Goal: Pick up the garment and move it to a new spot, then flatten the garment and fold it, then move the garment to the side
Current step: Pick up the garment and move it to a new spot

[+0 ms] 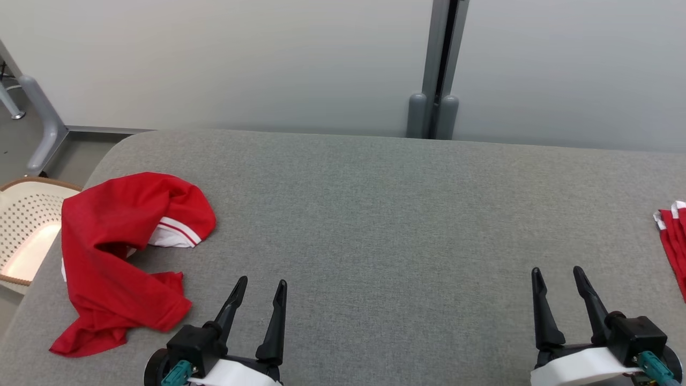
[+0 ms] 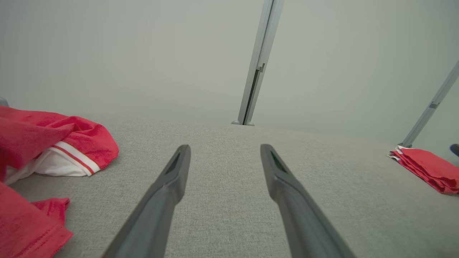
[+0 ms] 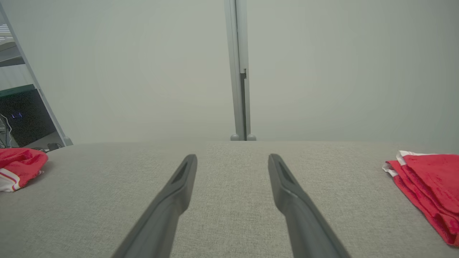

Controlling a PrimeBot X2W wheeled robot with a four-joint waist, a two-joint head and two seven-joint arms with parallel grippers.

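Both jaws spread, empty, between crumpled garment (image 1: 123, 252) and folded red cloth (image 1: 673, 244).

Lab: partition panels (image 1: 268, 59), padded table (image 1: 375, 214)

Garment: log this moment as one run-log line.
stage: pre-grasp | garment: crumpled, left end of table | left gripper: open, empty | right gripper: open, empty | folded red cloth: right edge

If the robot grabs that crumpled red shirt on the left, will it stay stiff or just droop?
Probably droop: the red shirt lies in soft, loose folds, so it looks floppy. It seems thin, so likely light. Pushed, it would probably bunch up on the textured grey table rather than slide.
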